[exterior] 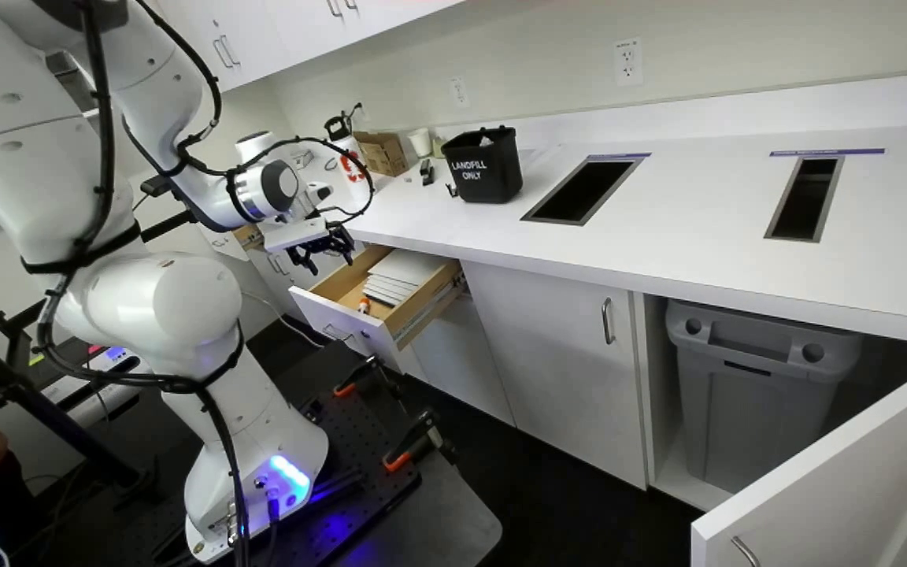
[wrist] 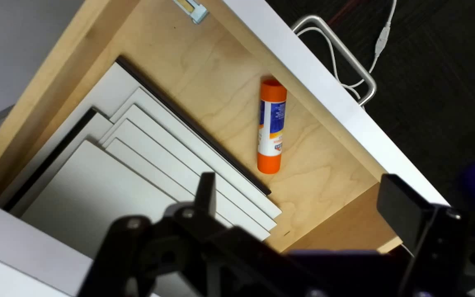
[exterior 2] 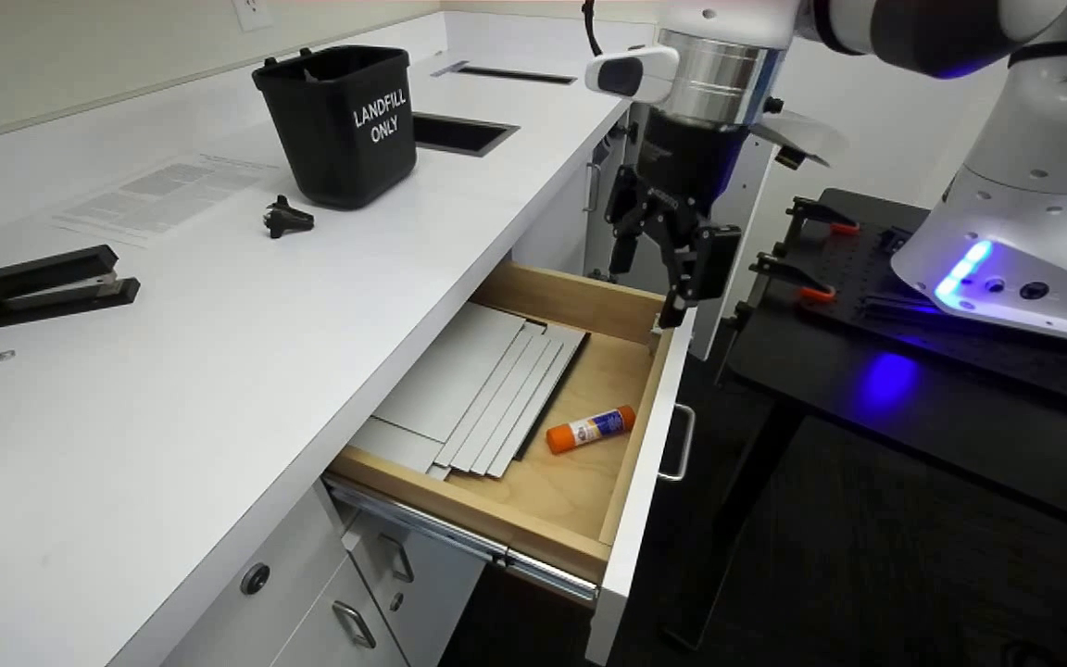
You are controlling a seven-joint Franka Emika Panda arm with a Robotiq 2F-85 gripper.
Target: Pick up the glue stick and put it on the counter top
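Below my claw (wrist: 298, 192) a light wooden drawer (exterior 2: 571, 491) stands open; dark floor (wrist: 431, 95) lies deeper beneath, white wall cabinets (exterior: 280, 27) hang above it, a pale wall (exterior: 544, 75) rises beyond.

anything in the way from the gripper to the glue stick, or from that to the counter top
Nothing visible stands between the open gripper and the glue stick in the drawer. Toward the counter top, the stacked flat panels and the counter's higher front edge lie between, so lifting the stick clear first seems wise.
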